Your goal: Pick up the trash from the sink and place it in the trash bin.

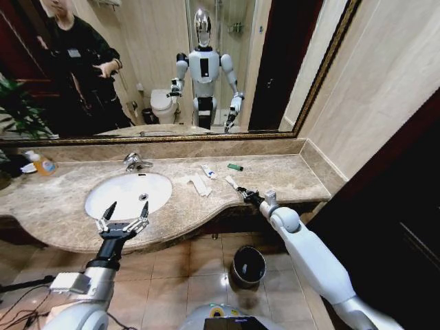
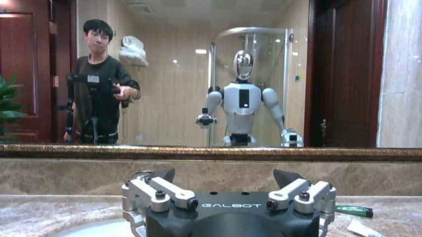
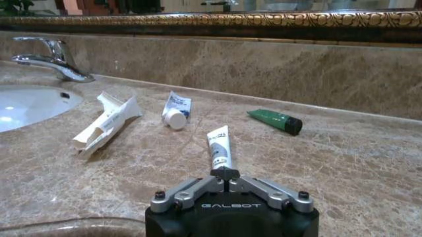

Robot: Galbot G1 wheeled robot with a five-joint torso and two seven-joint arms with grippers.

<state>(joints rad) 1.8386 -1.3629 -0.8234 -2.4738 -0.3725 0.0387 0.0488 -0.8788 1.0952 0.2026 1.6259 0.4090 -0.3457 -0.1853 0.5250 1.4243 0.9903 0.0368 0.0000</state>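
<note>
Four bits of trash lie on the marble worktop, not in the sink: a torn paper strip, a capped white tube, a second white tube and a green piece. The right end effector sits low at the worktop's front edge, fingers pinched shut on the near end of the second tube, seemingly to lift it. The left end effector hovers spread open by the sink's front rim. The trash bin stands on the floor below.
</note>
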